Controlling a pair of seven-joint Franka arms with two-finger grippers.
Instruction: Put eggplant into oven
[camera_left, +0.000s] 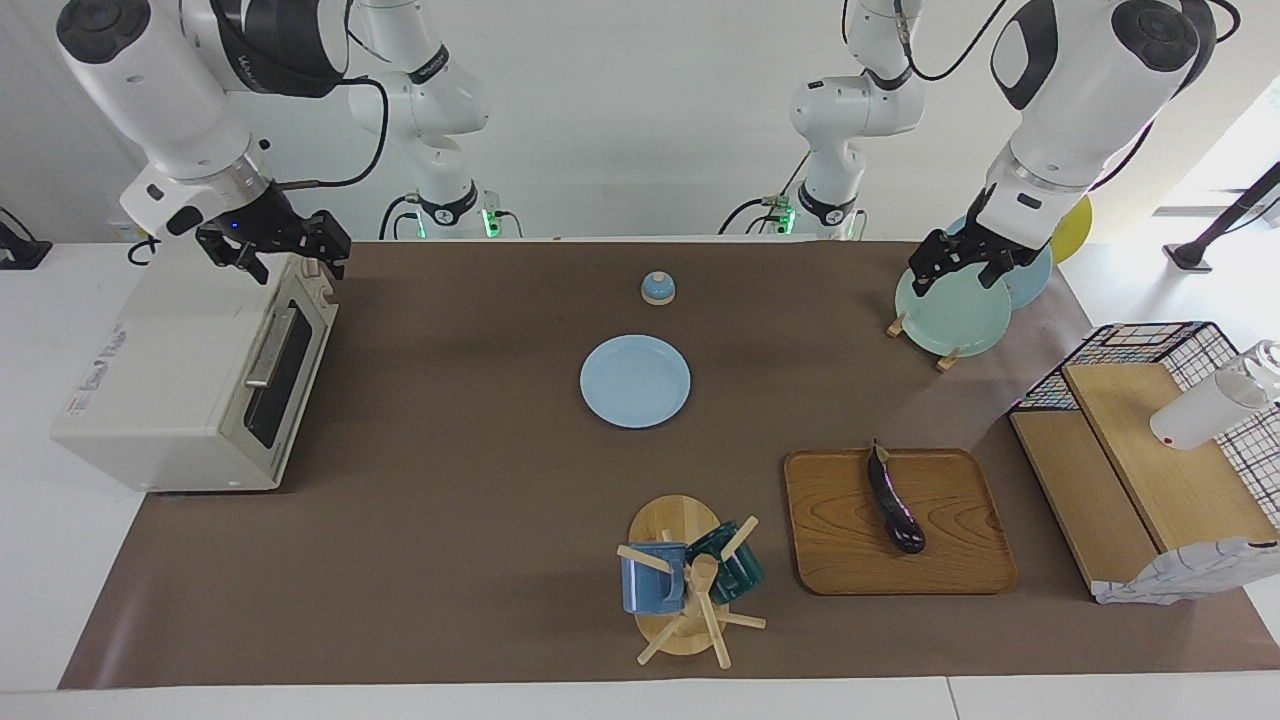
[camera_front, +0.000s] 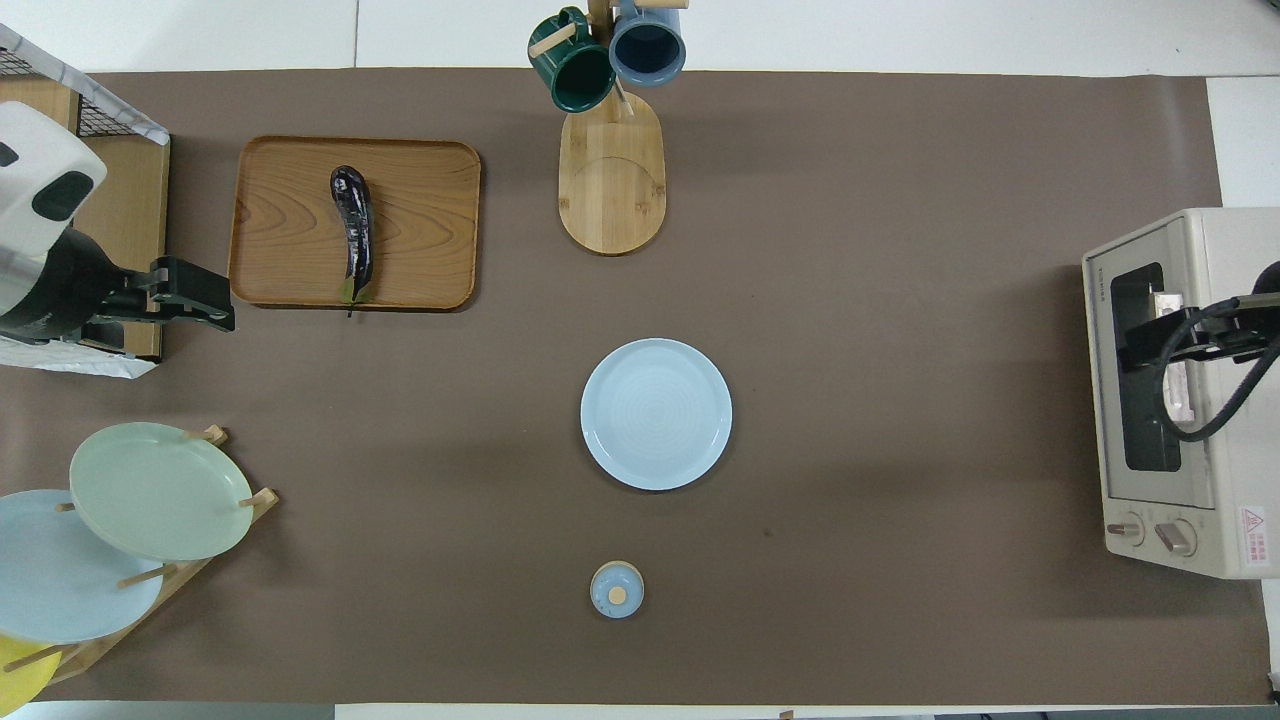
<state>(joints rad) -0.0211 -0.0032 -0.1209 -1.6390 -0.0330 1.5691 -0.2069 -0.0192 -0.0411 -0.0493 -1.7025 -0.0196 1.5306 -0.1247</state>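
A slim dark purple eggplant (camera_left: 895, 500) (camera_front: 353, 235) lies on a wooden tray (camera_left: 960, 565) (camera_front: 425, 255) toward the left arm's end of the table. The cream-white oven (camera_left: 170, 390) (camera_front: 1205, 400) stands at the right arm's end with its glass door closed. My right gripper (camera_left: 290, 252) (camera_front: 1140, 345) hangs open just over the oven's door edge, holding nothing. My left gripper (camera_left: 962, 268) (camera_front: 200, 297) is open and empty in the air, over the mat between the plate rack and the tray, well apart from the eggplant.
A light blue plate (camera_left: 635, 381) (camera_front: 656, 414) lies mid-table, with a small blue bell (camera_left: 657, 288) nearer the robots. A mug tree (camera_left: 685, 585) with two mugs stands beside the tray. A plate rack (camera_left: 952, 312) and a wire basket with wooden shelves (camera_left: 1150, 450) fill the left arm's end.
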